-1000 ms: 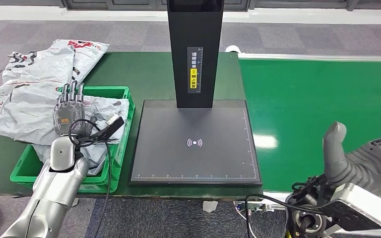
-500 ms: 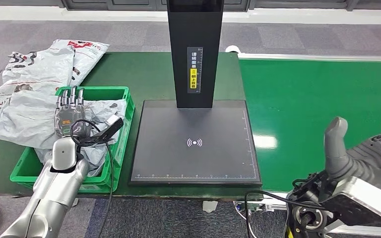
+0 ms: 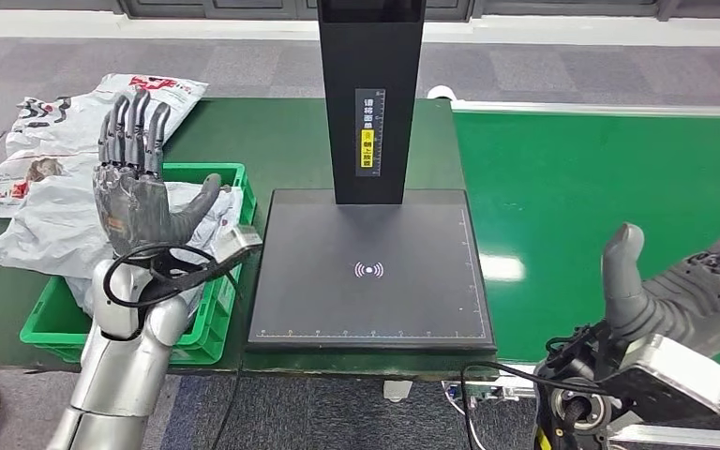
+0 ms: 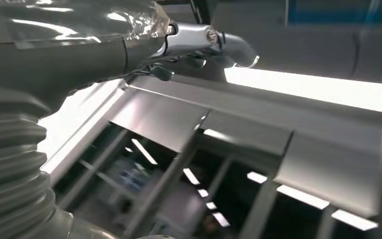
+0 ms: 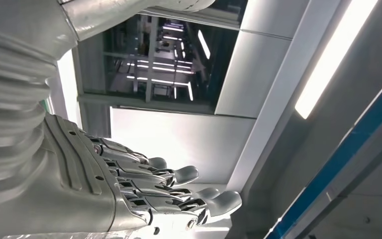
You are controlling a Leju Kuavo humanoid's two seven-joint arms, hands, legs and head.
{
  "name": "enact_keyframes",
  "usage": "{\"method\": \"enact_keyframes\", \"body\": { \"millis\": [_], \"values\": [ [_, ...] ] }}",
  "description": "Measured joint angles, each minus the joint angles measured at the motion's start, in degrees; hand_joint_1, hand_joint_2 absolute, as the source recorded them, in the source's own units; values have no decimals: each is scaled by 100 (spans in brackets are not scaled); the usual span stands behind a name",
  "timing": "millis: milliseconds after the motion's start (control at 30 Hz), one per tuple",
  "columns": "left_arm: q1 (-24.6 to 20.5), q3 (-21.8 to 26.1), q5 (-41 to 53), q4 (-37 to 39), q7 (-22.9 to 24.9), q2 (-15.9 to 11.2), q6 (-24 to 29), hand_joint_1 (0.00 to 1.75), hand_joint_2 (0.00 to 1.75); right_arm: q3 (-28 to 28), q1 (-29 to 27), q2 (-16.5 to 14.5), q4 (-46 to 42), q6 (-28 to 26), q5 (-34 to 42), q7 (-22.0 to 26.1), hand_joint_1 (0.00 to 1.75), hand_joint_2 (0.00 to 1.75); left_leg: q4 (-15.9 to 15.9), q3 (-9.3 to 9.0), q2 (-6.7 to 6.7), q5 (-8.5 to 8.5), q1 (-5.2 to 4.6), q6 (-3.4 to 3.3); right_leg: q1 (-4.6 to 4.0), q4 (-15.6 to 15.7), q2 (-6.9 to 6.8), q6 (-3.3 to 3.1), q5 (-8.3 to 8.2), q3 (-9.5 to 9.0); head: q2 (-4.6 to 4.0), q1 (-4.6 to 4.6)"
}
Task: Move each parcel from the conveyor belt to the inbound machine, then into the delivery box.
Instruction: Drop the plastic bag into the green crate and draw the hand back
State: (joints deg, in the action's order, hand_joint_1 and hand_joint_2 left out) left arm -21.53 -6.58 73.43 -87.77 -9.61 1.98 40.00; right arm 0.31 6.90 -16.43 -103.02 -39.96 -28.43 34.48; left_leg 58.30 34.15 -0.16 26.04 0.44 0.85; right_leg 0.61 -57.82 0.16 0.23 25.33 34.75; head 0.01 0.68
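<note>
Left hand (image 3: 136, 192) raised, fingers spread, over green crate (image 3: 208, 323) of parcels (image 3: 52, 211)

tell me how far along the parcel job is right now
Looks done: grey parcels lie piled in and over the green box. In hand: nothing. The left hand is raised above the box, fingers spread and empty, and the right hand hangs open over the conveyor belt. Left: the scanner plate is bare and no parcel shows on the visible belt, so perhaps just waiting.

left hand (image 3: 136, 192) raised, fingers spread, above parcel-filled green crate (image 3: 229, 178)
</note>
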Motion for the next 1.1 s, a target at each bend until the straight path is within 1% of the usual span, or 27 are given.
{"method": "enact_keyframes", "body": {
  "millis": [67, 133, 200, 300, 333, 433, 533, 633, 733, 833, 1100],
  "values": [
    [78, -15, -340, -245, -284, 148, 0, 0, 175, 0, -2, 2, 42, 1, 24, 19, 0, 175, 0, -1, 1, 0, 0, 0, -1, 0, 0, 0, 0, 1, 0, 0],
    [115, -139, -1032, -338, -466, 234, -40, 0, 175, 1, -4, 6, 87, 1, 32, -32, 0, 175, 0, -3, 1, 0, 0, 1, -2, 0, 1, -1, 0, 2, 0, 0],
    [125, -428, -2046, -347, -555, 252, -206, 0, 175, 13, -5, 31, 158, 1, 38, -183, 0, 175, 0, -3, 1, -1, 0, 2, -5, 0, 0, -2, 0, 1, -1, 0],
    [128, -959, -3495, -324, -723, 250, -596, 0, 175, 87, 5, 118, 339, 1, 75, -451, 0, 175, -1, -2, 0, -5, 3, 5, -7, 0, -3, -3, -1, -2, 0, 0],
    [128, -1101, -3760, -309, -773, 250, -677, 0, 175, 117, 8, 147, 400, 1, 87, -500, 0, 175, 0, -2, 0, -6, 3, 6, -6, 0, -3, -3, -2, -2, 0, 0],
    [129, -1407, -4171, -261, -863, 250, -839, 0, 175, 166, 14, 217, 542, 1, 122, -606, 0, 175, 0, -2, 0, -7, 3, 6, -4, 0, -2, -5, -5, -2, 0, 0],
    [138, -1580, -5002, -138, -992, 266, -1295, 0, 175, 294, 34, 341, 725, 26, 335, -953, 0, 175, 0, -2, 1, -6, 3, 6, -3, 0, -1, -4, -4, -2, -1, 0],
    [203, -1656, -5861, 209, -1200, 362, -1693, 0, 175, 507, 30, 481, 1003, 180, 604, -1316, 0, 175, 0, -2, 0, -5, 2, 6, -3, 0, -1, -3, -3, -1, -1, 0],
    [329, -1665, -6254, 611, -1385, 480, -1824, 0, 175, 669, -55, 567, 1287, 397, 768, -1502, 0, 175, 0, -1, 1, -4, 2, 6, -3, 0, -1, -3, -2, 0, 0, 0],
    [496, -1665, -6384, 912, -1450, 553, -1855, 0, 175, 761, -192, 621, 1567, 546, 873, -1572, 0, 175, -1, 0, 1, -2, 3, 4, -4, 0, -1, -4, 1, 0, 0, 0],
    [1035, -1665, -6327, 1203, -1323, 637, -1941, 0, 175, 852, -545, 714, 2032, 775, 1006, -1759, 0, 175, -1, 2, 0, 10, 3, 4, -3, 0, -2, -5, 11, 1, 1, 0]
  ]
}}
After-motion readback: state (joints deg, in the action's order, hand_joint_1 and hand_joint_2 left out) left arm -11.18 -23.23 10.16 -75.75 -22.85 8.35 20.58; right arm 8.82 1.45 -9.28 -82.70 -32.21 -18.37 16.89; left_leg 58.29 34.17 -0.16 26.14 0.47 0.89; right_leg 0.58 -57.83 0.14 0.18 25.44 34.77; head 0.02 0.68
